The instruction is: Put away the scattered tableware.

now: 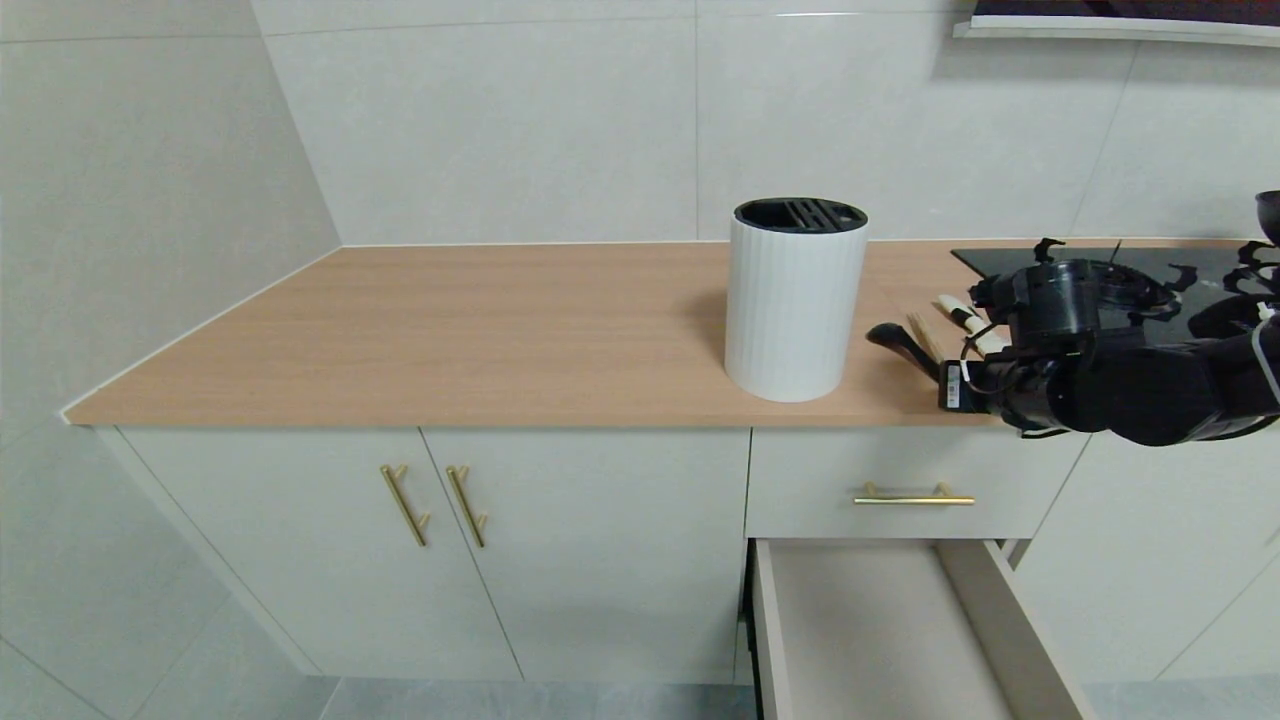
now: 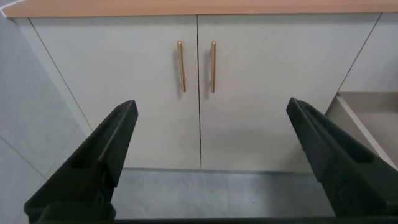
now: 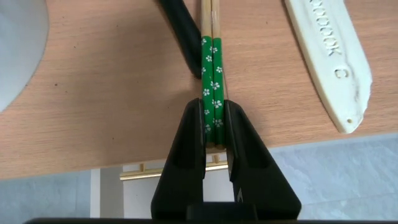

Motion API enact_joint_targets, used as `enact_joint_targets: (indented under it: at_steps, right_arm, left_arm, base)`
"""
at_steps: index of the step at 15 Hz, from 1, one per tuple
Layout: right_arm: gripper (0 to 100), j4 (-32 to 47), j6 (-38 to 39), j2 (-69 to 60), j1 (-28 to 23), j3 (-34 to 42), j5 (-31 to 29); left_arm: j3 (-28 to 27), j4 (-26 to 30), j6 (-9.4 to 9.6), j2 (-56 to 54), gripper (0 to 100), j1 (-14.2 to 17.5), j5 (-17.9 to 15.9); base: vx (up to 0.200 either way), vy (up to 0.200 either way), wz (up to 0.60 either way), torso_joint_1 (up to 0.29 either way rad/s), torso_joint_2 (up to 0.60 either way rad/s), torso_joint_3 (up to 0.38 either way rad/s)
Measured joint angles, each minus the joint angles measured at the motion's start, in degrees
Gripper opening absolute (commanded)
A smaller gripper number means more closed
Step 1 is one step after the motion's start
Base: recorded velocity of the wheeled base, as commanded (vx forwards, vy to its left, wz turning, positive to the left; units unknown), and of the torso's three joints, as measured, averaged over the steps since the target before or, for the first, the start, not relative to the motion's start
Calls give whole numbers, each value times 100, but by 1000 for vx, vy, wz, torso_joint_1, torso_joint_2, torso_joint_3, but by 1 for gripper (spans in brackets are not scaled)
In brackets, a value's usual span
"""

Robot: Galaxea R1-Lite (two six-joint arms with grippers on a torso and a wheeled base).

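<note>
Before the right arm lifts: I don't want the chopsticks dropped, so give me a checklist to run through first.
1. Grip: right gripper shut on the chopsticks, both sticks between the fingers: ok.
2. Pair lined up: sticks side by side, parallel: ok.
3. Neighbours clear: black handle lies close against the sticks just beyond the fingers and might be dragged along: not ok.
4. White holder upright on the counter, slotted top uncovered: ok.
5. Left gripper open, low by the cabinet doors, out of the way: ok.
6. Grip firm enough for the lift: cannot tell.
</note>
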Motion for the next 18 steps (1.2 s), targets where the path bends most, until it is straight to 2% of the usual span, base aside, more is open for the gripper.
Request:
enact_joint_targets:
  at_steps: [6,9,12,14,16,18]
  right_arm:
    - [0,244,10,-608,23,160,13]
    - [0,1022,84,-1477,83,397,178]
    - [0,2449,130,-2564,163,516,794]
    - [0,3439,141,-3257,218,535,1726]
    - [0,3992,122,-3743,254,538,2239]
    - [0,4122,106,-4007,266,571,2687]
  left_arm:
    - [0,0,0,0,100,0,0]
    - [0,0,-2,0,100,0,0]
    - [0,-2,0,0,100,0,0]
    - [0,0,0,0,100,0,0]
    - [0,0,0,0,100,0,0]
    - [0,0,-2,0,100,0,0]
  base:
    - [0,0,0,0,0,0]
    - [0,0,0,0,0,0]
    - [0,0,0,0,0,0]
    - [0,0,0,0,0,0]
    - [0,0,0,0,0,0]
    - [0,0,0,0,0,0]
